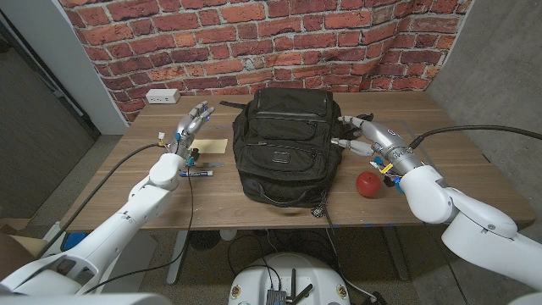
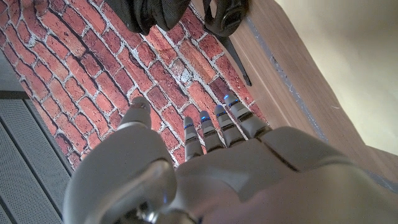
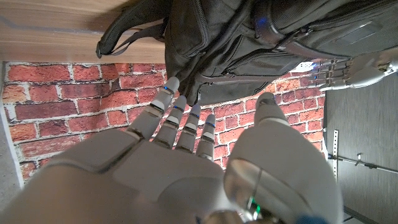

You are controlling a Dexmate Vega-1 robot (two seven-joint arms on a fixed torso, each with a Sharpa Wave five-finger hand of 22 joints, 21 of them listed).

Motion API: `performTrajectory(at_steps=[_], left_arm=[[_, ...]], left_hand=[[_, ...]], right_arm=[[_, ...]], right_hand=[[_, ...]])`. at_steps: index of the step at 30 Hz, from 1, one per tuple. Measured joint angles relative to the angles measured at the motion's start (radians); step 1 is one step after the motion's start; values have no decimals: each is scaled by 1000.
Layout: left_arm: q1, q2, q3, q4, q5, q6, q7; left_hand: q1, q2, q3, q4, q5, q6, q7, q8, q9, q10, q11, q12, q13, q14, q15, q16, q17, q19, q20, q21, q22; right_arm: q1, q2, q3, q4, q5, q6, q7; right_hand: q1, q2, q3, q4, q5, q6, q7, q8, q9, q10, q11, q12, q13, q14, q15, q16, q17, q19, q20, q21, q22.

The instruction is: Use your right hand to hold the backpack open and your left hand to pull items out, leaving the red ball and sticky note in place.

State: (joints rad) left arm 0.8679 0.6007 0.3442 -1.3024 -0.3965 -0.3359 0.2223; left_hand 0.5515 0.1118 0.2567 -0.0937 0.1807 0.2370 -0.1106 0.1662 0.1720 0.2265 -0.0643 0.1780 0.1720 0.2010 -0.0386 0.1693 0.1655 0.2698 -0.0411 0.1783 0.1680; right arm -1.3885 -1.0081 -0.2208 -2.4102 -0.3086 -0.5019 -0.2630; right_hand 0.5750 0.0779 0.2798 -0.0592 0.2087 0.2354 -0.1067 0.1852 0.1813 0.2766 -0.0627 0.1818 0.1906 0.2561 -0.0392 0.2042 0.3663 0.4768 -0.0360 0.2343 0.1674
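The wooden surface point(image 1: 457, 144) carries a black backpack point(image 1: 284, 140) lying at its middle, zippers apparently closed, so the step in hand looks like the opening approach: nothing is held open yet and nothing is being drawn out. The right hand point(image 1: 360, 135) sits just beside the pack's right flank, its fingers point(image 3: 177, 118) spread and reaching toward the fabric without gripping it. The left hand point(image 1: 190, 123) hovers off the pack's left side, fingers point(image 2: 214, 127) extended, slightly apart, holding nothing. A red ball point(image 1: 367, 183) rests on the surface near the right forearm, a yellow sticky note point(image 1: 209, 147) and a marker point(image 1: 196, 172) beside the left arm. Next, the right hand likely needs to find the zipper or top flap and spread it before the left reaches in.
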Motion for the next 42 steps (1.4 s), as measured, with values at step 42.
performTrajectory(at_steps=[42], left_arm=[[-75, -119, 37, 128, -13, -62, 3]], left_hand=[[-26, 26, 8, 8, 0, 0, 0, 8, 0, -5, -5, 0, 0, -8, -2, 0, 0, -11, 0, 0, 0]], right_arm=[[194, 113, -24, 290, 170, 237, -59]], right_hand=[[-91, 22, -22, 26, -6, -9, 31, 0, 0, -22, 33, 0, 0, -27, -2, 0, -13, 2, -9, -27, 0]])
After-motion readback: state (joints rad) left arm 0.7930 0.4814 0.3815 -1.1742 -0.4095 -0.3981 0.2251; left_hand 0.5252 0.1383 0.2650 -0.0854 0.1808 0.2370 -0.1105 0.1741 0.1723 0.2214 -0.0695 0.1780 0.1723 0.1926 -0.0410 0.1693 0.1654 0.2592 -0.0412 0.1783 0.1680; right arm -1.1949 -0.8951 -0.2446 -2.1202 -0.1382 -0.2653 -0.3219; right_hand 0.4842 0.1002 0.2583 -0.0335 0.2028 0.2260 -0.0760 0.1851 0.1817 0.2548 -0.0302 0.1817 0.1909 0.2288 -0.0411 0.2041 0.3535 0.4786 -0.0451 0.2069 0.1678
